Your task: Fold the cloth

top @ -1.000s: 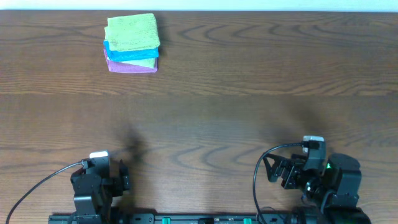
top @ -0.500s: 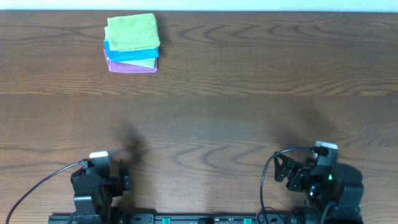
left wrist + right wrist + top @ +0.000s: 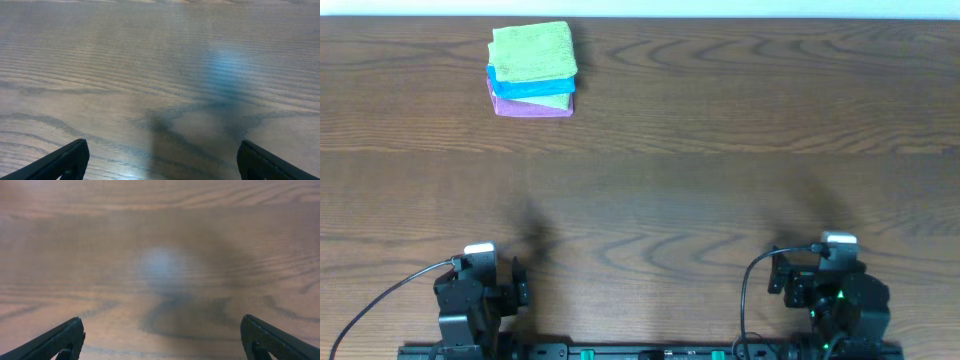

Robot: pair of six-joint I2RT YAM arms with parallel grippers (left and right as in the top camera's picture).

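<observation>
At the upper left of the top view, the cloth sits folded on top of a small pile. Under it is a blue cloth, and at the bottom is a pink cloth. A thin strip of lighter green peeks out between the blue one and the pink one. The pile lies on the brown wooden desk, near its top edge. Both arms are low in the frame, well apart from the pile. The left arm is at the lower left and the right arm is at the lower right. The left claw is spread wide, with one black finger in the lower left corner of its own view and the other in the lower right corner. Wood shows between them. The right claw is spread wide too, with its fingers in the two lower corners of its view. Neither claw holds anything. A soft pale spot shines on the wood in each wrist view.
</observation>
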